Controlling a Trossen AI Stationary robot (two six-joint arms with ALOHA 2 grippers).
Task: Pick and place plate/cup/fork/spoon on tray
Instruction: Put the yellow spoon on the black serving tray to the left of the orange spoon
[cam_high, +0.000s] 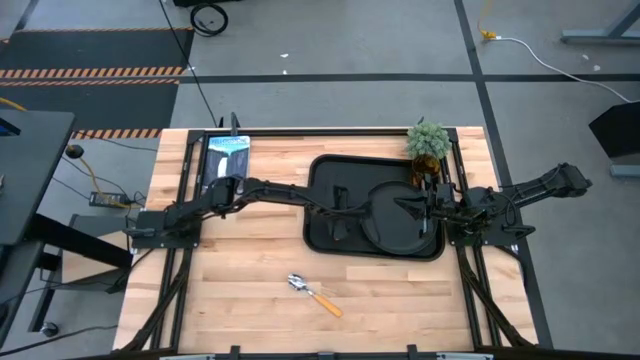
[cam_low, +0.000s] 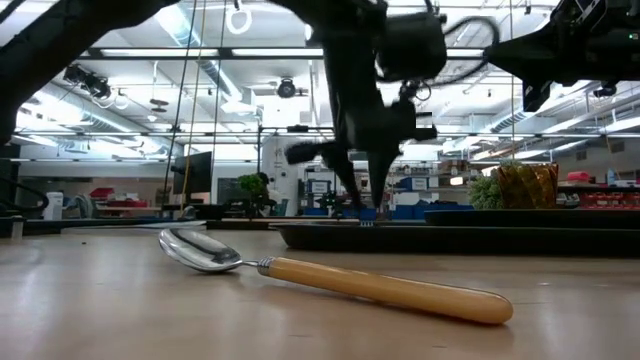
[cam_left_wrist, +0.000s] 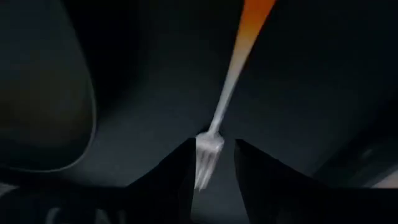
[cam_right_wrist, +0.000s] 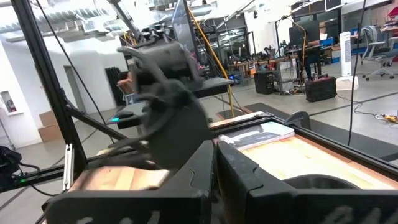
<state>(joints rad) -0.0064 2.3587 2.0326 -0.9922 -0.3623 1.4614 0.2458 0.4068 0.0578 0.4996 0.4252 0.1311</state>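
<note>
The left gripper (cam_left_wrist: 212, 171) is open above the fork (cam_left_wrist: 214, 134) on the tray (cam_high: 325, 172), beside the plate (cam_high: 385, 230). The right gripper (cam_high: 412, 206), fingers together, hovers over the plate near the cup (cam_low: 527, 186) and plant (cam_high: 428, 138). The spoon (cam_high: 313, 292) lies on the table (cam_high: 250, 280), apart.

One tray (cam_high: 322, 172), one plate (cam_high: 390, 222), one cup (cam_high: 428, 172), one fork (cam_left_wrist: 208, 152), one spoon (cam_high: 314, 293), one plant (cam_high: 428, 139), two arms

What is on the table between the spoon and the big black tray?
Nothing. In the high view, only bare wooden table lies between the silver spoon with the orange-yellow handle and the large black rectangular tray. The low view shows the same.
</note>
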